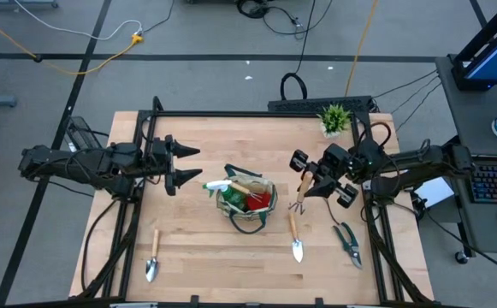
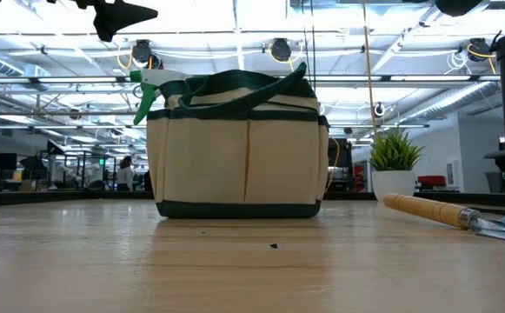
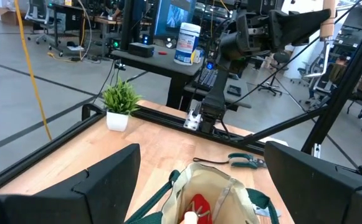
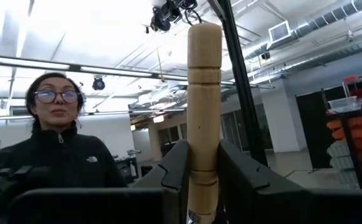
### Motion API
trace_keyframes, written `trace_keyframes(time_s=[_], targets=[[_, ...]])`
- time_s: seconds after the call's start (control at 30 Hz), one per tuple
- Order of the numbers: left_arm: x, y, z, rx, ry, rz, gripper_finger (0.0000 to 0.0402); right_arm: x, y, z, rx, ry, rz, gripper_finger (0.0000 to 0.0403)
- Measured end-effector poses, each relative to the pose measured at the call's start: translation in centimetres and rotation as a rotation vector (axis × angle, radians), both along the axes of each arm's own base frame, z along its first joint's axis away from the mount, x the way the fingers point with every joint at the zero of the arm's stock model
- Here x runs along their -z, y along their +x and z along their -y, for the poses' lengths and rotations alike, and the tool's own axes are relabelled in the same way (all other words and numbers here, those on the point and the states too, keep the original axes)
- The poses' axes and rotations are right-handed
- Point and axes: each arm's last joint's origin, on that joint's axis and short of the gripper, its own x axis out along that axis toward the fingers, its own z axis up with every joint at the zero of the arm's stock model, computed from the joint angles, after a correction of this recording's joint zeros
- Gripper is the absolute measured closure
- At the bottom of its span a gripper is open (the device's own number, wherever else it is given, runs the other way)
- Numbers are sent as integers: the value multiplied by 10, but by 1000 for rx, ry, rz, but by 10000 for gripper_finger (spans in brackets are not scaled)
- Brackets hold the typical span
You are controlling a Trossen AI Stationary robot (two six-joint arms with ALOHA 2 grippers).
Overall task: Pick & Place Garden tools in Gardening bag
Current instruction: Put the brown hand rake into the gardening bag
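Right gripper (image 1: 310, 190) right of centre, I see it clamped on rake (image 1: 300, 195) | left gripper (image 1: 186, 164) wide, beside bag (image 1: 246, 199) at centre

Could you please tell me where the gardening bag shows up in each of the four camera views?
High view: gardening bag at table centre.
Low view: bag fills the middle.
Left wrist view: its open top at bottom centre.
Right wrist view: not in it.
Shared landmark: potted plant.

Two dark, cable-draped jointed arms
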Motion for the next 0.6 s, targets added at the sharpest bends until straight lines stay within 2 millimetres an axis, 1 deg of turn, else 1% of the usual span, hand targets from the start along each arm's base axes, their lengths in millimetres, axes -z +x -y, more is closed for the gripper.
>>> trace_keyframes(time_s=[0.13, 0.27, 0.47, 0.6], targets=[[0, 0, 0, 0, 0, 0, 53, 2, 2, 1, 23, 13, -34, 348], [0, 0, 0, 0, 0, 0, 52, 11, 10, 3, 126, 44, -119, 349], [0, 0, 0, 0, 0, 0, 53, 35, 31, 10, 354, 124, -302, 349], [0, 0, 0, 0, 0, 0, 53, 50, 43, 13, 466, 171, -365, 349]])
